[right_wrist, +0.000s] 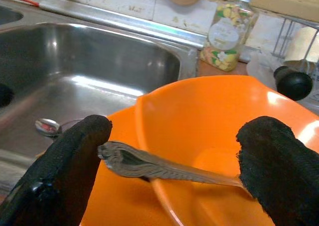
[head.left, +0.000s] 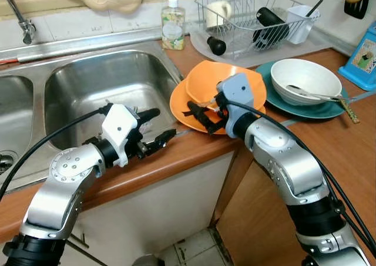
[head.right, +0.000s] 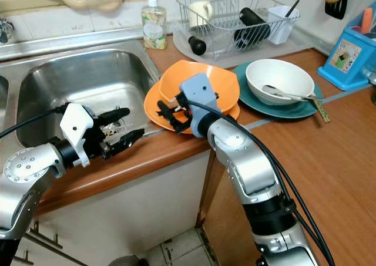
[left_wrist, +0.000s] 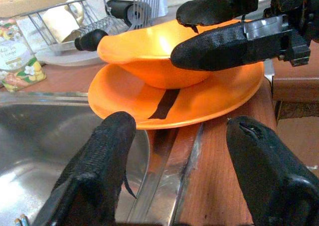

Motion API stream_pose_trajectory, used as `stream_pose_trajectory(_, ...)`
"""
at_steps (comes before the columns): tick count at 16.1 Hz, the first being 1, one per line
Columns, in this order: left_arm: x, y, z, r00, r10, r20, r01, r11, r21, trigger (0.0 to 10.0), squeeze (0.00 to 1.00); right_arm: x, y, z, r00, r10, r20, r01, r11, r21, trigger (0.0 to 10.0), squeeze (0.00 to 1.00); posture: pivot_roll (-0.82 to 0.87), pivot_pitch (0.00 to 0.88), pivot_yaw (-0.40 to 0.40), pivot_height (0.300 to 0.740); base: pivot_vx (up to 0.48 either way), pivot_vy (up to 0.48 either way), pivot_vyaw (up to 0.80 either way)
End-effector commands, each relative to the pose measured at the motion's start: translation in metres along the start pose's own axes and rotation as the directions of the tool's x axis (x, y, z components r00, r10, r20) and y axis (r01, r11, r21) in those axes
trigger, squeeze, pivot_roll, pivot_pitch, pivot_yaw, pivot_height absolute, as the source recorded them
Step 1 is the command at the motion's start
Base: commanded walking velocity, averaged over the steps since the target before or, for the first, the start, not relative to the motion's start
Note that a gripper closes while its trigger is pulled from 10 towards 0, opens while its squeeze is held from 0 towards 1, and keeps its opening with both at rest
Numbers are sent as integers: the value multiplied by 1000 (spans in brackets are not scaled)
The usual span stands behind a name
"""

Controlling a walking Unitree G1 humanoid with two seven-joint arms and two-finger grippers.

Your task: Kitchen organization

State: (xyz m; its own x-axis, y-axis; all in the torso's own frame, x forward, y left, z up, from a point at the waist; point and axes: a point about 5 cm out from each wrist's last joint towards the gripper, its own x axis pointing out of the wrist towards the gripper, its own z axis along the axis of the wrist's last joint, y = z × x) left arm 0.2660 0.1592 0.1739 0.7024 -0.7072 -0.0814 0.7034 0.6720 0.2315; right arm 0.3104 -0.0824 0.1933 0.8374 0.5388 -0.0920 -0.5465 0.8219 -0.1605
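A: Where's the right pincer (head.left: pixel 202 114)?

B: At the near edge of the orange bowl (head.left: pixel 226 84), which sits on an orange plate (head.left: pixel 182 107) on the wooden counter (head.left: pixel 352 154), just beside the sink (head.left: pixel 100 90). Its two black fingers are spread wide, one on each side of the bowl's rim, gripping nothing.

A: Anything in the bowl?

B: A metal utensil handle (right_wrist: pixel 149 164) rests inside and pokes out over the rim between the fingers. Its ornate end is just by one finger (right_wrist: pixel 70 156); I cannot tell whether they touch.

A: And the left pincer (head.left: pixel 157 128)?

B: It hovers over the sink's front corner, pointing toward the plate, its fingers parted and empty. From its wrist camera the plate edge hangs slightly over the steel rim of the sink.

A: What's inside the sink?

B: A spoon (right_wrist: pixel 49 126) lies on the basin floor.

A: And farther along the counter?

B: A white bowl (head.left: pixel 305 81) with a utensil across it stands on a teal plate (head.left: pixel 276 98), just beside the orange stack. Behind them is a wire dish rack (head.left: pixel 252 19) holding a cup and dark items, and a soap bottle (head.left: pixel 173 22) stands at the sink's back corner. A blue box (head.left: pixel 361 57) is at the far right
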Motion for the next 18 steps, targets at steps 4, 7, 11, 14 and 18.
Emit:
stream_pose_trajectory(4,0,2,5,1000,5,4,-5,1000,27,10000,949,-2,-17,3,993,-120,-5,120,993,1,10000,0,-15,0,23,740,0,0,0)
stream_pose_trajectory(7,-2,4,6,1000,11,-2,-11,999,34,10000,945,-7,-19,7,992,-129,-1,129,992,-6,10000,0,-16,0,21,740,0,0,0)
stream_pose_trajectory(11,-4,6,7,1000,14,-7,-14,999,44,10000,941,-19,-24,8,989,-144,-12,144,989,-19,10000,0,-19,0,25,740,0,0,0)
stream_pose_trajectory(14,-2,2,9,1000,-1,-1,1,999,39,10000,933,-32,-29,5,986,-164,-40,163,986,-22,10000,0,-23,0,29,740,0,0,0)
stream_pose_trajectory(18,1,-3,10,1000,-20,10,20,999,27,10000,871,-50,-42,-2,971,-225,-78,223,974,-34,10000,0,-33,0,33,740,0,0,0)
